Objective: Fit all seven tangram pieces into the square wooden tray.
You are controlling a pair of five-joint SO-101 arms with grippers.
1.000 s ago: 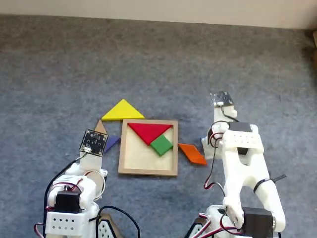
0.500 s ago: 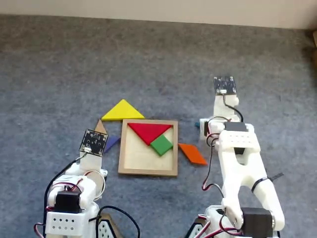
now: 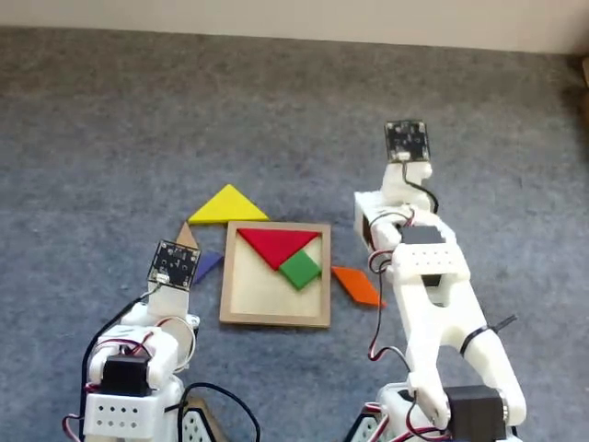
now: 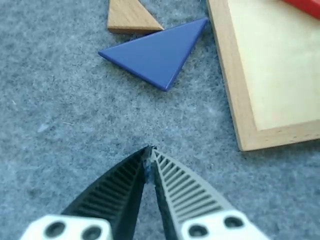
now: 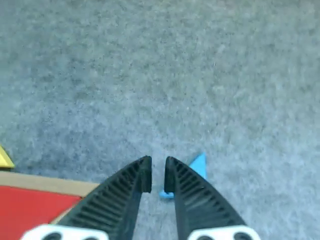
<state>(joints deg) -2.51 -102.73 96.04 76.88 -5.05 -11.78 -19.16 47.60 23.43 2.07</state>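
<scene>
Orange parallelogram lies slantwise beside the tray.
We see left gripper pressed together, right gripper barely parted near a light-blue piece.

The left arm sits folded by the counter's near edge, left end effector pinched closed, while the right arm stretches farther out, right end effector angled downward.

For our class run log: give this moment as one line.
tray: red triangle, green square in | left fingers: shut, near blue triangle | right fingers: slightly apart, at light blue piece
</scene>
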